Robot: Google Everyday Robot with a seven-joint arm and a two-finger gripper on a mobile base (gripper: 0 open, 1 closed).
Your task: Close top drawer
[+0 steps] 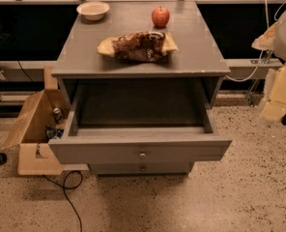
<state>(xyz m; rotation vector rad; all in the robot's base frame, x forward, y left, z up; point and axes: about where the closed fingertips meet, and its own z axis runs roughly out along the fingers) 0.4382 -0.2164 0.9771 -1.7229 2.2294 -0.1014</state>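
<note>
1. The top drawer [104,152] stands pulled far out from under the surface [80,57], its long front running left to right.
2. The pincer [277,94] hangs well apart to the drawer's right; it is wide open.
3. Closing likely needs a push straight back on the front.

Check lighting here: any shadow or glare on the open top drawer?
Camera view: warm, dim light; the top drawer is shaded inside under the cabinet top, its front lit without glare; cabinet shadow darkens the floor in front; the gripper, at the right edge, clear of the drawer, looks washed-out yellow.
</note>
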